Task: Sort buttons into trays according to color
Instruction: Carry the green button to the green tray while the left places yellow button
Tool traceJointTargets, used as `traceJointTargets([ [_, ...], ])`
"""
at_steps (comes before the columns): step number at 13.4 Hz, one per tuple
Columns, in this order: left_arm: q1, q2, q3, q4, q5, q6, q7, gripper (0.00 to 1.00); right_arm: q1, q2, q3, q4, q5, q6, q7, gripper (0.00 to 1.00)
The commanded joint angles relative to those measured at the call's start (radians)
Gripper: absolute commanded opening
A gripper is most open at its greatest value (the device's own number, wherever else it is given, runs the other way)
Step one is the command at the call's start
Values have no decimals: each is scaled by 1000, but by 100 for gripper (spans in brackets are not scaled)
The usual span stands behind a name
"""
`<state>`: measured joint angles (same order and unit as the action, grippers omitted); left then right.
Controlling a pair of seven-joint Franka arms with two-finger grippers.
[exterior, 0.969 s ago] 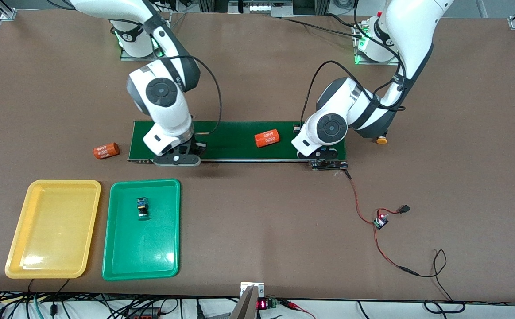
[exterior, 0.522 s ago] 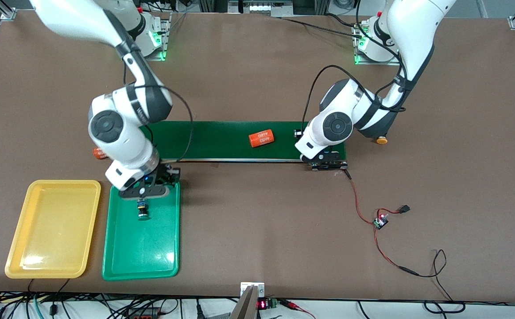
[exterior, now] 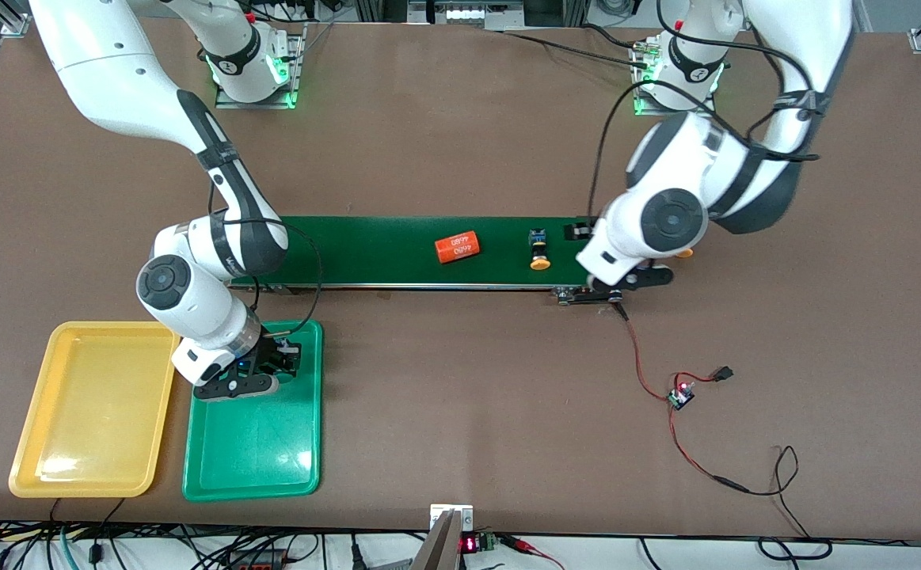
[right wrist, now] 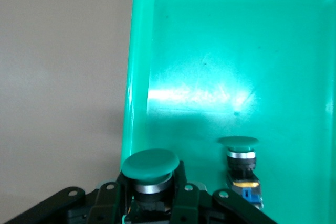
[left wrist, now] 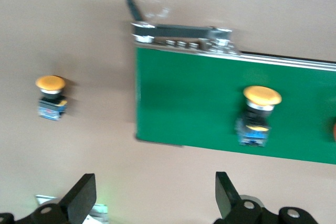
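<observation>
A: Right gripper (exterior: pixel 258 372)?
B: Over the green tray (exterior: pixel 222 467), at the tray's end nearest the conveyor belt (exterior: pixel 365 245). Pinching a green-capped button (right wrist: pixel 149 167) between its fingers (right wrist: pixel 181 195), per the right wrist view.

A: Anything in that tray?
B: Second green-capped button (right wrist: pixel 240 166) lying on the tray floor, just beside the held one. In the front view the arm covers it.

A: Yellow tray (exterior: pixel 88 412)?
B: Beside the green tray, at the right arm's end of the counter (exterior: pixel 460 412). No buttons in it that I can see.

A: Left gripper (exterior: pixel 626 286)?
B: Over the belt's end at the left arm's end of the counter. Jaws spread wide, nothing between them; left wrist view shows both fingertips (left wrist: pixel 81 195) well apart.

A: Yellow-capped ones?
B: One yellow-capped button on the belt (exterior: pixel 538 249), lying on its side, cap toward the front camera, near the left gripper. The other yellow-capped button off the belt (left wrist: pixel 51 96), on the bare counter just past the belt's end; front view shows only its cap peeking out from under the left arm.

A: Other stuff?
B: Orange cylinder (exterior: pixel 458 247) with white numbers on the belt, about mid-length. Red-and-black wire (exterior: pixel 650 388) running from the belt's end to a small circuit board (exterior: pixel 679 396) on the counter, nearer the front camera.
</observation>
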<state>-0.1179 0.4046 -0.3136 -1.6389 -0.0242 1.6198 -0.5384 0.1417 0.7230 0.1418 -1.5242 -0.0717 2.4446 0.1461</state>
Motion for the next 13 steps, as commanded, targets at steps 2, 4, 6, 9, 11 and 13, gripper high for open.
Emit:
traceJointTargets([
  [2, 29, 11, 80, -15, 27, -46, 263, 100, -10, 32, 12, 33, 16, 17, -42, 23],
  [4, 142, 10, 77, -39, 29, -37, 413, 100, -10, 32, 9, 30, 16, 17, -42, 42],
  [6, 213, -56, 74, -149, 26, 33, 564, 100, -10, 32, 9, 29, 18, 17, -42, 58],
  [9, 216, -82, 76, -197, 26, 61, 594, 100, -11, 32, 9, 29, 18, 19, -40, 66],
  [11, 170, -153, 97, -308, 27, 157, 594, 100, -10, 30, 9, 27, 21, 17, -39, 94],
  [13, 144, -261, 143, -535, 27, 375, 601, 100, -8, 10, 9, 16, 30, 5, -42, 100],
])
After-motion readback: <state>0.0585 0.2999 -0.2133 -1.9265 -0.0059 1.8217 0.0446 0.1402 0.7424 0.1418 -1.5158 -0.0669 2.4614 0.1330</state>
